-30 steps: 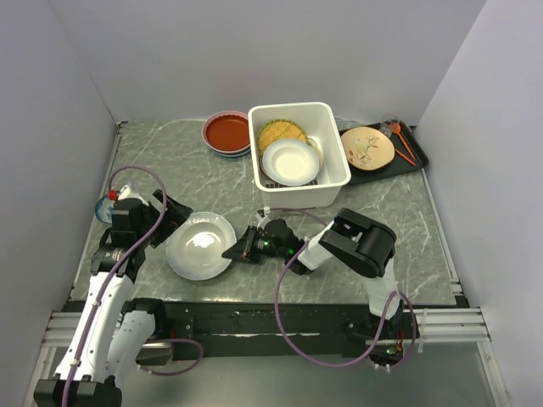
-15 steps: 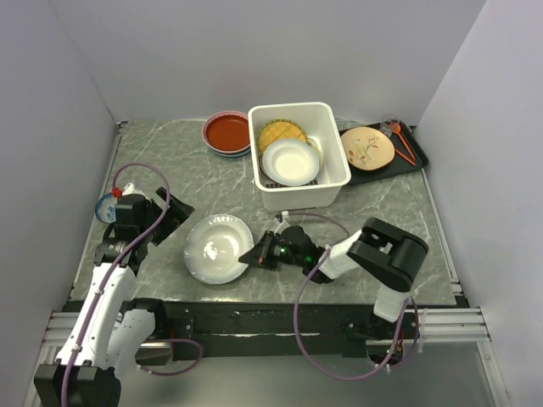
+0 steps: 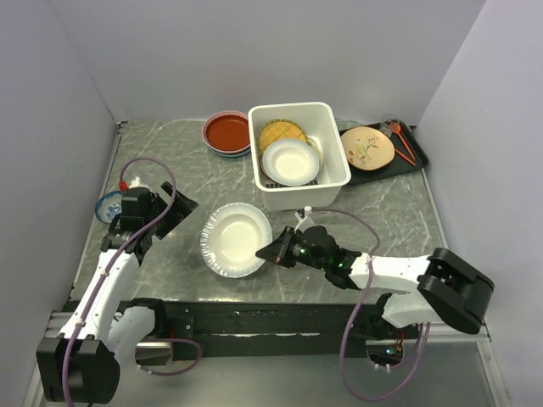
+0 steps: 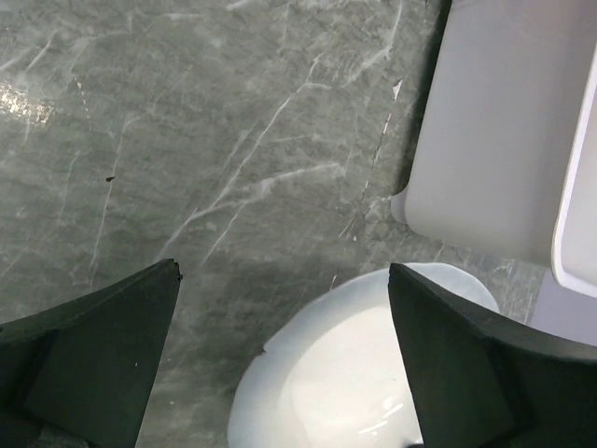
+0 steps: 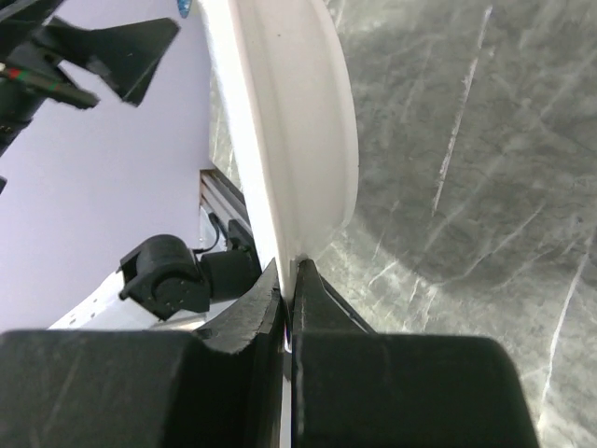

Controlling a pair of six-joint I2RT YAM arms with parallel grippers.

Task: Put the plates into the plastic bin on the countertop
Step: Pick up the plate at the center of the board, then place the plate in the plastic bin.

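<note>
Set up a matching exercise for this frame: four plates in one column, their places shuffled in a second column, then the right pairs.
Column 1
1. near white plate
2. yellow lattice plate
3. cream branch plate
4. red plate

Column 2
A. on the black tray
B. outside the plastic bin, by its far left corner
C. rim pinched in the right gripper
D. inside the plastic bin

Pairs: 1-C, 2-D, 3-A, 4-B
</note>
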